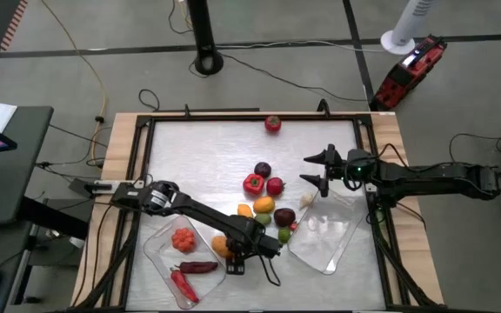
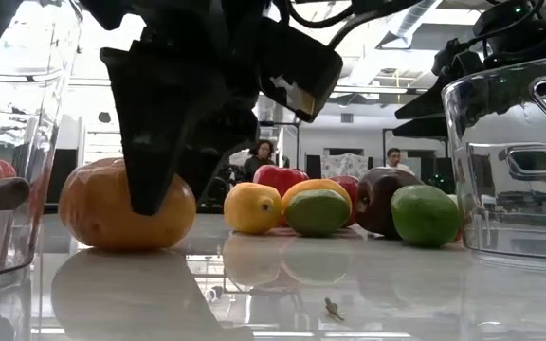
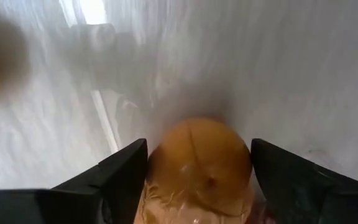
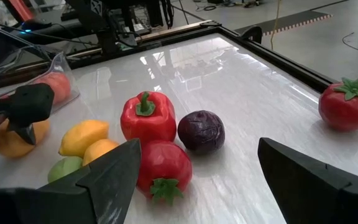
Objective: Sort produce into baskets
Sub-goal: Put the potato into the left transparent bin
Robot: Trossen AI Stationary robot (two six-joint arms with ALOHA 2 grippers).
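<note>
From above, the left gripper (image 1: pixel 233 254) reached across the bench (image 1: pixel 198 148) to an orange fruit (image 1: pixel 221 245) lying just beside the near-left basket (image 1: pixel 156 254), which already held an orange-red piece (image 1: pixel 182 238), a dark chilli (image 1: pixel 198 267) and a red chilli (image 1: pixel 183 283). The fruit lay against the basket's edge, probably as the next piece meant for it. The right gripper (image 1: pixel 317 169) hovered near the produce cluster, above the far side of the clear right basket (image 1: pixel 329 236), which seemed to hold only faint pale shapes. A lone tomato (image 1: pixel 272 123) sat well apart at the far edge.

At bench height, the orange fruit (image 2: pixel 126 206) rested on the surface with one dark finger down in front of it. Behind stood a lemon (image 2: pixel 252 207), a lime (image 2: pixel 426 215) and a dark purple piece (image 2: pixel 383 196).

Through the left wrist camera, the fingers (image 3: pixel 120 177) stood on either side of the orange fruit (image 3: pixel 201 165), close but with a slim gap showing, so I judged them still closing rather than clamped.

Through the right wrist camera, its fingers (image 4: pixel 114 171) were spread wide and empty, facing a red pepper (image 4: pixel 146 118), a tomato (image 4: pixel 163 167) and a purple piece (image 4: pixel 201 130).
</note>
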